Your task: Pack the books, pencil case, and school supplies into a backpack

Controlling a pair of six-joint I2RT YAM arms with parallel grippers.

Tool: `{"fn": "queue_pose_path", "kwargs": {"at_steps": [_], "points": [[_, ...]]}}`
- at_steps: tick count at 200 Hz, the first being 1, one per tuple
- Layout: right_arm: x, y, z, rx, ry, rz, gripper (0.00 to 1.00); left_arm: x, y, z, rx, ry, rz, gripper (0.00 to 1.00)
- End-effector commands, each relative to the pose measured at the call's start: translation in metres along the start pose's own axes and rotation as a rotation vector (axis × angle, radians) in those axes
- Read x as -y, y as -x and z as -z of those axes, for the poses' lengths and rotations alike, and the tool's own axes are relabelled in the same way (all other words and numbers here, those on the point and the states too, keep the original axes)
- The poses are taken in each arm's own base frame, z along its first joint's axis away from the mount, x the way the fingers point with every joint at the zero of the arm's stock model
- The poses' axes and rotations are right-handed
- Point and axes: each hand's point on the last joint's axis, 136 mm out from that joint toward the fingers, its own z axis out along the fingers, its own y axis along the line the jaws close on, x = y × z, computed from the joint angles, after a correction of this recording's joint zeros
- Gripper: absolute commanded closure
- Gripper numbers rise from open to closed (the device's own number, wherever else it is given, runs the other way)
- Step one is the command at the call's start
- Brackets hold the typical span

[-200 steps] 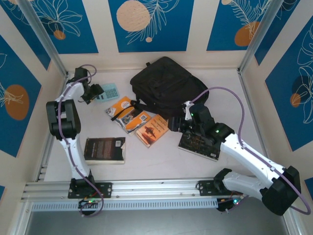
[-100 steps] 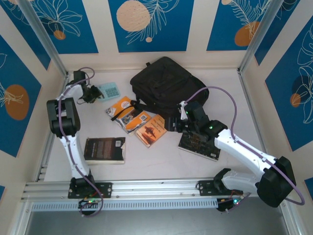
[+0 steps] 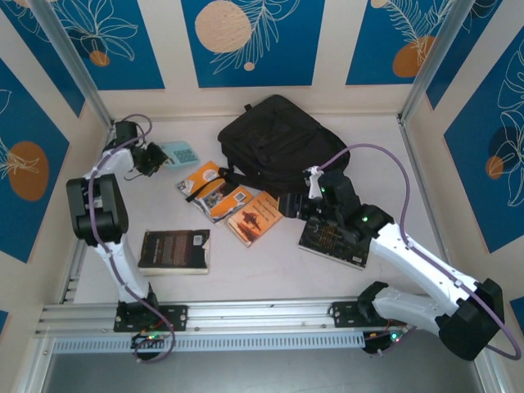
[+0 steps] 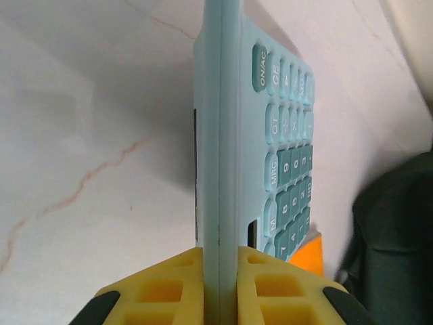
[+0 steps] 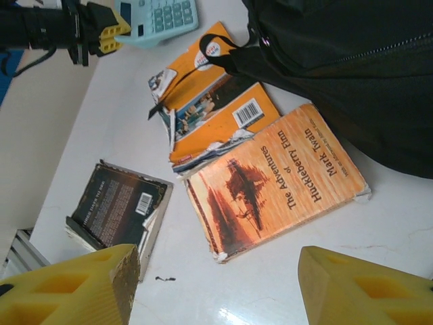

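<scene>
Top: left gripper (image 3: 154, 158) at calculator (image 3: 182, 152), far left, well apart from backpack (image 3: 278, 143). L wrist: pads (image 4: 169, 291) clamped on its edge, so supplies step's on; next = lift & carry to right gripper. R wrist: right gripper (image 5: 216, 264), jaws apart, above orange book (image 5: 277, 179).

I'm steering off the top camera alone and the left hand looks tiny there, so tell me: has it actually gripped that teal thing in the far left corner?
Observer: Yes, the left wrist view has the left hand shut on the teal calculator, pinching its thin edge.
Operator: Calculator? It's just a gridded square to me.
Observer: Up close its keys read ON/AC, CE and MRC.
Operator: And the other arm?
Observer: The right hand is open, and the orange book ahead of it reads The Adventures of Huckleberry Finn.
</scene>
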Motion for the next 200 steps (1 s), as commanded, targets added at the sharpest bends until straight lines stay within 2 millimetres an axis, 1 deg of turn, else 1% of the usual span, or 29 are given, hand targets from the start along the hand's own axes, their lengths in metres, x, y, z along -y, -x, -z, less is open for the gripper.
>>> {"fn": "queue_pose_path", "kwargs": {"at_steps": [1,18,34,50,59,74,91,101,127,145,154,166,190,200], "points": [[-0.005,-0.006,0.008,-0.001,0.034,-0.004,0.36,0.030,-0.003,0.042,0.073,-0.090,0.029,1.00],[-0.002,-0.005,0.014,0.019,0.019,-0.009,0.36,0.050,-0.020,0.069,0.088,-0.145,0.027,1.00],[-0.007,-0.004,0.021,0.027,0.043,0.015,0.36,0.073,-0.042,0.095,0.093,-0.216,-0.002,1.00],[-0.018,-0.004,0.028,0.022,0.099,0.043,0.34,0.098,-0.072,0.121,0.088,-0.271,-0.077,1.00],[-0.022,-0.003,0.032,0.017,0.123,0.049,0.33,0.111,-0.093,0.135,0.074,-0.301,-0.142,1.00],[-0.025,0.000,0.040,0.012,0.139,0.051,0.32,0.123,-0.127,0.153,0.046,-0.350,-0.215,1.00],[-0.028,0.004,0.051,0.033,0.169,0.047,0.31,0.130,-0.164,0.167,-0.024,-0.462,-0.250,1.00],[-0.028,0.006,0.057,0.046,0.194,0.032,0.29,0.130,-0.186,0.172,-0.076,-0.502,-0.284,1.00],[-0.024,0.015,0.073,0.072,0.247,-0.044,0.17,0.127,-0.242,0.181,-0.219,-0.604,-0.370,1.00],[-0.021,0.016,0.076,0.060,0.319,-0.107,0.09,0.126,-0.276,0.185,-0.327,-0.685,-0.372,1.00],[-0.022,0.017,0.076,0.037,0.378,-0.150,0.08,0.126,-0.289,0.189,-0.361,-0.715,-0.384,1.00],[-0.022,0.016,0.074,-0.002,0.450,-0.209,0.08,0.126,-0.303,0.197,-0.374,-0.744,-0.425,1.00],[-0.021,0.010,0.070,-0.057,0.547,-0.285,0.09,0.130,-0.323,0.210,-0.396,-0.807,-0.473,1.00],[-0.020,0.005,0.066,-0.080,0.568,-0.310,0.10,0.130,-0.331,0.212,-0.412,-0.826,-0.480,1.00]]}}
